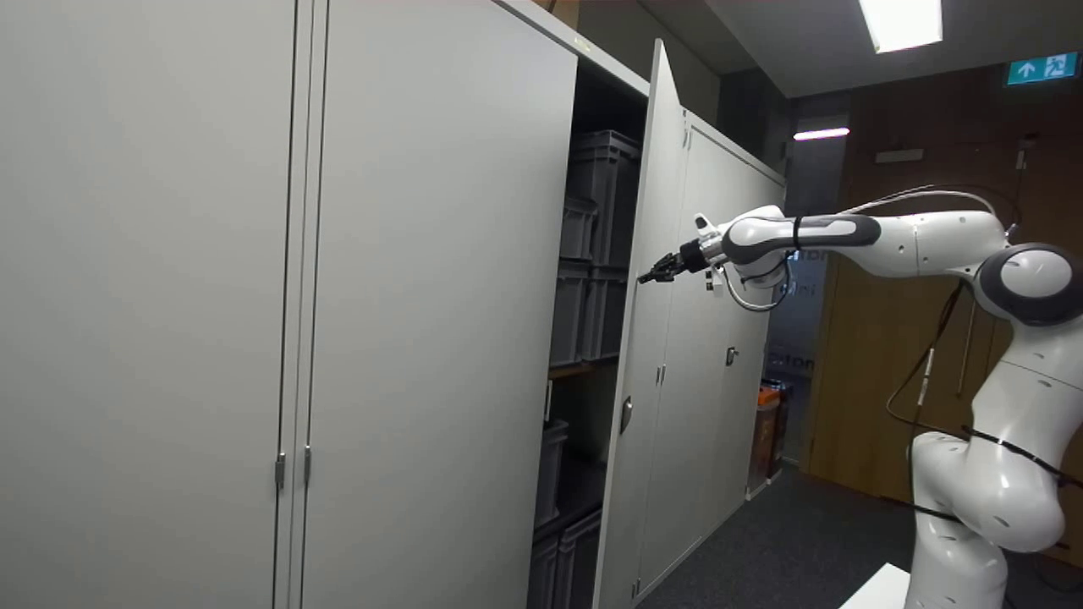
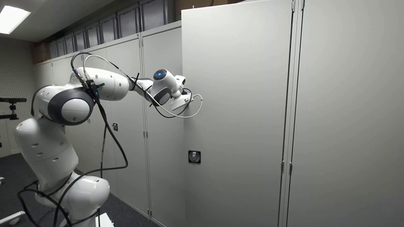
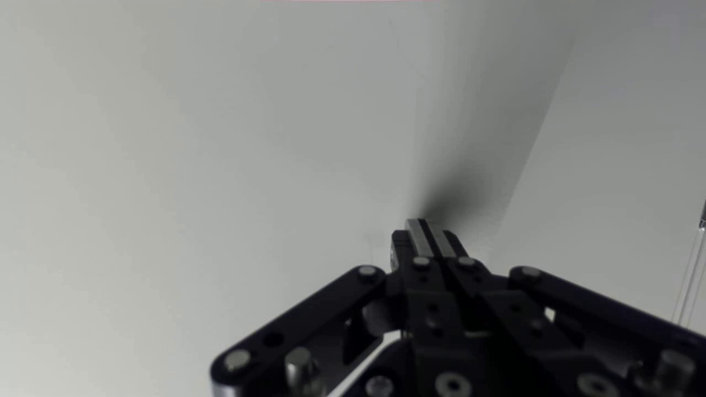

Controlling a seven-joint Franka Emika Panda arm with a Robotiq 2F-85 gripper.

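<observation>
My gripper [image 1: 643, 278] is black and its fingers are together, with only a thin dark slit between the pads and nothing held. In the wrist view, the fingertips [image 3: 424, 223] meet a dark shadow on a light grey surface. They are at or very near it; I cannot tell whether they touch. In an exterior view, the fingertips are beside the outer face of a tall grey cabinet door [image 1: 650, 338], close to its free edge. This door stands partly open. It also shows in an exterior view [image 2: 240, 110], where the hand hides the fingers.
A lock handle [image 1: 626, 414] is lower on the open door. Grey bins [image 1: 611, 203] fill shelves behind it. A closed cabinet door [image 1: 440, 254] stands beside the opening. A second panel [image 3: 612, 182] lies beyond a diagonal edge in the wrist view. Cables [image 2: 189, 115] loop from the wrist.
</observation>
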